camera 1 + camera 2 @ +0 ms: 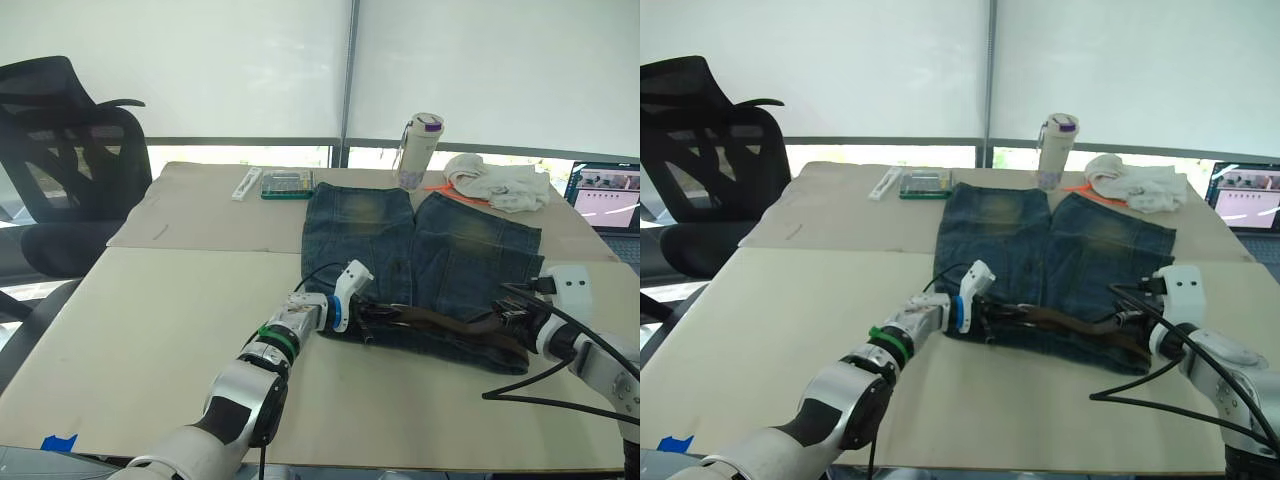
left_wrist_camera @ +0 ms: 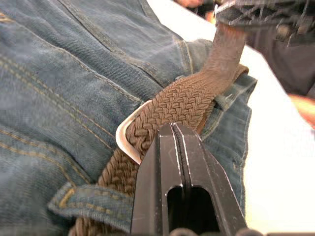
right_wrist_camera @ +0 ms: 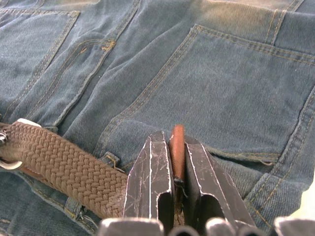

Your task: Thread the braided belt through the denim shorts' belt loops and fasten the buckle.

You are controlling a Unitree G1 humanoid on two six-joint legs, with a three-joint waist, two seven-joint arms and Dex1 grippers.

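Denim shorts (image 1: 420, 260) flat on the counter (image 1: 150, 320), braided belt (image 1: 440, 322) along their near waistband, left tool (image 1: 362, 315) at its left end, right tool (image 1: 505, 322) at its right, bottle (image 1: 418, 150) and cloth bundle (image 1: 497, 183) behind

Pretty plain office setup. Big beige table (image 1: 150, 330), looks like two tops pushed together with a seam running across. Behind it, two wide windows with white roller blinds (image 1: 180, 60) pulled most of the way down, a strip of bright daylight showing under them, and a grey mullion (image 1: 350, 70) between the two. Black mesh office chair (image 1: 60, 160) sits at the left edge of the table. On the far side of the table: a white bottle (image 1: 418, 150) with a purple cap, a bundled white cloth (image 1: 500, 185), a small green box (image 1: 287, 184), and a laptop (image 1: 608, 198) with its screen on at the far right. Bit of blue tape (image 1: 58, 441) near the front left corner.
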